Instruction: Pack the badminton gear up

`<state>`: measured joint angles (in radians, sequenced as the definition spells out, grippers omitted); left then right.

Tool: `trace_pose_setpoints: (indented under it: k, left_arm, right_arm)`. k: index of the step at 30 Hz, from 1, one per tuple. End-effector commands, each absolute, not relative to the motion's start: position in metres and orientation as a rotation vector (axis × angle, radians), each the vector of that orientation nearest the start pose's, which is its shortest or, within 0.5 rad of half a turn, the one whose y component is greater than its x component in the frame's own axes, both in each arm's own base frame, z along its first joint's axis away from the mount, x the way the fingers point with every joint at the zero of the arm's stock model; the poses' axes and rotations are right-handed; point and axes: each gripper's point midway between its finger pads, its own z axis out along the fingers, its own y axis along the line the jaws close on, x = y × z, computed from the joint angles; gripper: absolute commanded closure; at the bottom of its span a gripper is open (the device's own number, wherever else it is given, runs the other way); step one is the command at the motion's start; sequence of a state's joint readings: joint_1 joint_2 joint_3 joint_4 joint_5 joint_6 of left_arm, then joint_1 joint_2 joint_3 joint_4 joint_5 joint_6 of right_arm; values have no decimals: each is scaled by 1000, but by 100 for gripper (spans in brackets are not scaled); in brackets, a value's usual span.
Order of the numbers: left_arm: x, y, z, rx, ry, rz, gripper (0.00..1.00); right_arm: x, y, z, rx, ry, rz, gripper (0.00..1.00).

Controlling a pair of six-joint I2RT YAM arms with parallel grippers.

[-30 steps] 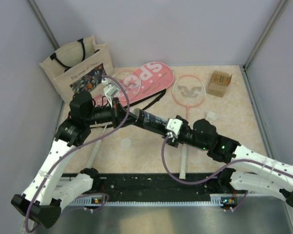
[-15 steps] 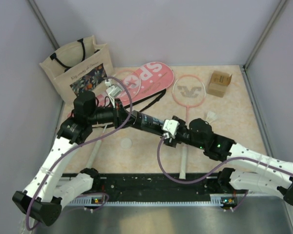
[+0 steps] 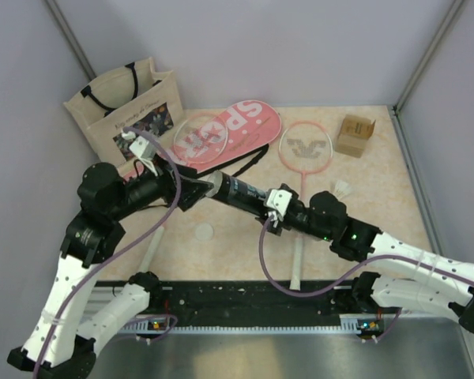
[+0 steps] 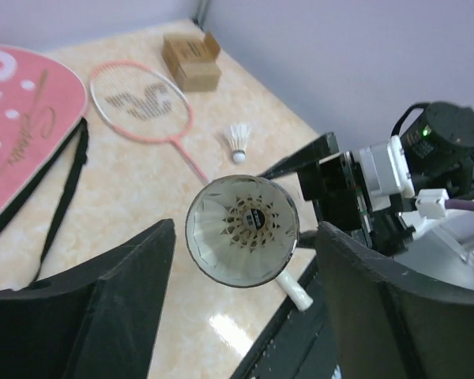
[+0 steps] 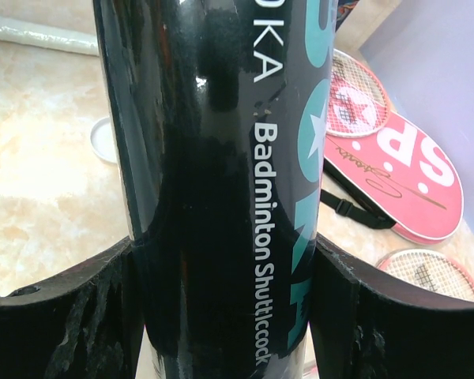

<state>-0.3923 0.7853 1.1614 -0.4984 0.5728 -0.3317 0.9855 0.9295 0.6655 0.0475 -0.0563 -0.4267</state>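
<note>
The dark cylindrical tube (image 3: 241,192) hangs slanted above the table, and my right gripper (image 3: 275,208) is shut round its body (image 5: 221,181). The left wrist view looks into its open mouth, where a white feather shuttlecock (image 4: 241,229) sits inside. My left gripper (image 3: 191,192) stands open just left of that mouth, its fingers (image 4: 87,316) apart from the rim on either side. A loose shuttlecock (image 3: 344,188) lies on the table. One pink racket (image 3: 304,146) lies flat right of the pink SPORT cover (image 3: 237,126); another (image 3: 196,136) rests on the cover.
A beige tote bag (image 3: 134,110) stands at the back left. A small brown cardboard box (image 3: 355,134) sits at the back right. A white round lid (image 3: 204,231) lies below the tube. The cover's black strap (image 3: 249,162) trails on the table.
My left gripper has opened and drawn back leftward from the tube's mouth, leaving a shuttlecock inside. The right gripper still holds the tube, barely moved.
</note>
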Motion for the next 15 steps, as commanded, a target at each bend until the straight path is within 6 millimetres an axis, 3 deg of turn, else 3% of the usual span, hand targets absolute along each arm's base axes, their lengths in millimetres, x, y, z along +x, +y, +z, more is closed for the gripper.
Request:
trace_pose_setpoints:
  k: [1, 3, 8, 12, 15]
  left_arm:
    - [192, -179, 429, 366, 1533, -972, 19]
    - [192, -177, 428, 370, 1525, -960, 11]
    - [189, -179, 414, 379, 1479, -979, 11]
    - [182, -195, 394, 465, 1408, -1081, 10]
    - [192, -206, 388, 476, 1368, -1139, 10]
  right_arm:
    - [198, 296, 268, -1080, 1259, 529, 70]
    - [198, 299, 280, -1002, 1268, 585, 69]
    - [204, 309, 301, -780, 1301, 740, 69]
    - [200, 315, 316, -652, 1289, 889, 68]
    - [199, 321, 319, -600, 1302, 957, 66]
